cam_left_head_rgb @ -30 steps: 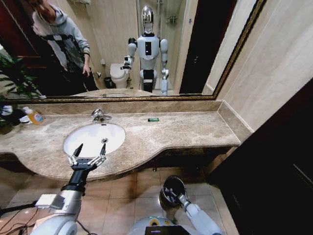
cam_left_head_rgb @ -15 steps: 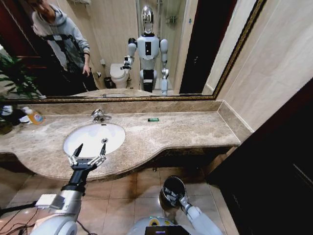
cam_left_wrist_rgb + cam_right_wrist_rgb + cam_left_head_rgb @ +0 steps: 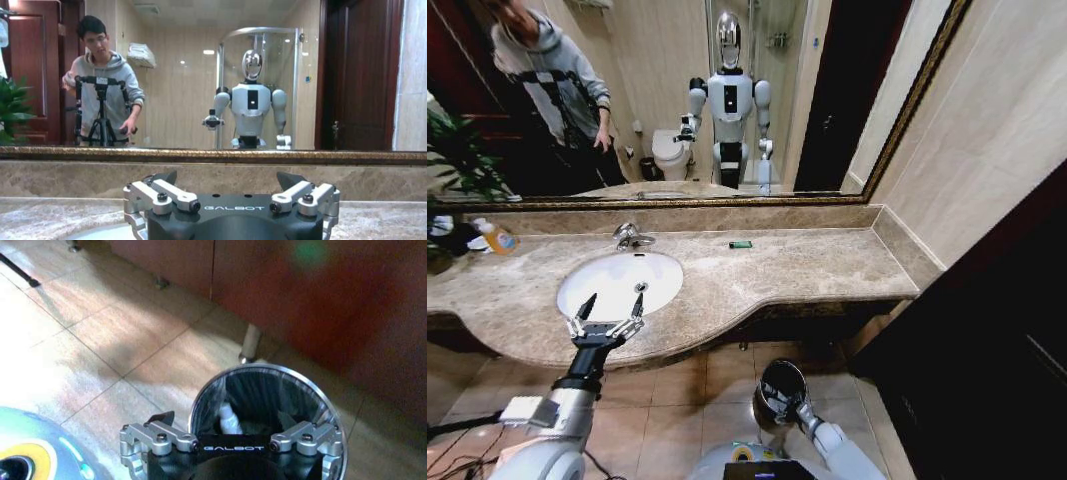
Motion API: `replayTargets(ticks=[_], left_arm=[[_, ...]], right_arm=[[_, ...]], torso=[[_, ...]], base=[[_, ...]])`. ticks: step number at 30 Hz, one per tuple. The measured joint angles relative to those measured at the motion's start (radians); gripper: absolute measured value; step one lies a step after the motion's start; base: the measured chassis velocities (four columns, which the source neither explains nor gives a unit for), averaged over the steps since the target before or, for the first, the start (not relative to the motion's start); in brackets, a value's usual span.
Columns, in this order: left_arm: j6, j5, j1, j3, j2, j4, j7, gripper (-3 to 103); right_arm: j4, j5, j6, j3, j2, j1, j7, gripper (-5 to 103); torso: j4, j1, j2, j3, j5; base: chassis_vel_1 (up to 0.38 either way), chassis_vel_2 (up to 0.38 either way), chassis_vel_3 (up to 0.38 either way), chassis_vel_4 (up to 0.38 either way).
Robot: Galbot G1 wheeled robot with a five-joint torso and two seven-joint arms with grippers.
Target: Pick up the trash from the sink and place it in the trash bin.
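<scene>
The left end effector (image 3: pixel 605 312) hovers released at the sink's (image 3: pixel 619 282) near rim. The right end effector (image 3: pixel 230 432), fingers spread, hangs over the trash bin (image 3: pixel 267 392), where a white tube (image 3: pixel 229 419) stands roughly upright.

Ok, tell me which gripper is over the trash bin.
The right gripper, low by the floor, open above the trash bin. The left gripper is up at the sink's front edge, also open.

Right end effector (image 3: pixel 230 432) fingertips hidden inside trash bin (image 3: pixel 313 390); white item (image 3: pixel 229 419) there unidentifiable.
</scene>
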Motion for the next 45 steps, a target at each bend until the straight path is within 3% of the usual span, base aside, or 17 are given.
replayTargets(ticks=[6, 13, 23, 30, 38, 45], left_arm=[[0.000, 0.000, 0.000, 0.000, 0.000, 0.000, 0.000, 100], [0.000, 0.000, 0.000, 0.000, 0.000, 0.000, 0.000, 100], [0.000, 0.000, 0.000, 0.000, 0.000, 0.000, 0.000, 100], [0.000, 0.000, 0.000, 0.000, 0.000, 0.000, 0.000, 100], [0.000, 0.000, 0.000, 0.000, 0.000, 0.000, 0.000, 100], [0.000, 0.000, 0.000, 0.000, 0.000, 0.000, 0.000, 100]], right_arm=[[0.187, 0.045, -0.016, 0.011, -0.045, -0.099, 0.003, 100], [0.570, 0.191, -0.059, 0.093, -0.111, -0.322, 0.020, 100], [1.023, 0.225, -0.080, 0.244, -0.109, -0.592, 0.007, 100], [1.250, 0.261, -0.087, 0.299, -0.082, -0.725, -0.013, 100], [1.437, 0.346, -0.131, 0.315, -0.058, -0.760, 0.015, 100], [1.542, 0.387, -0.259, 0.252, -0.151, -0.649, 0.077, 100]], torso=[[0.0000, 0.000, 0.000, 0.000, 0.0000], [0.0001, 0.000, 0.000, 0.000, -0.0002], [0.0000, 0.000, 0.000, 0.000, -0.0003], [0.0000, 0.000, 0.000, 0.000, -0.0002], [0.0000, 0.000, 0.000, 0.000, -0.0003], [0.0001, 0.000, 0.000, 0.000, -0.0002]], base=[[0.000, 0.000, 0.000, 0.000], [0.000, 0.000, 0.000, 0.000], [0.000, 0.000, 0.000, 0.000], [0.000, 0.000, 0.000, 0.000], [0.000, 0.000, 0.000, 0.000], [0.000, 0.000, 0.000, 0.000]])
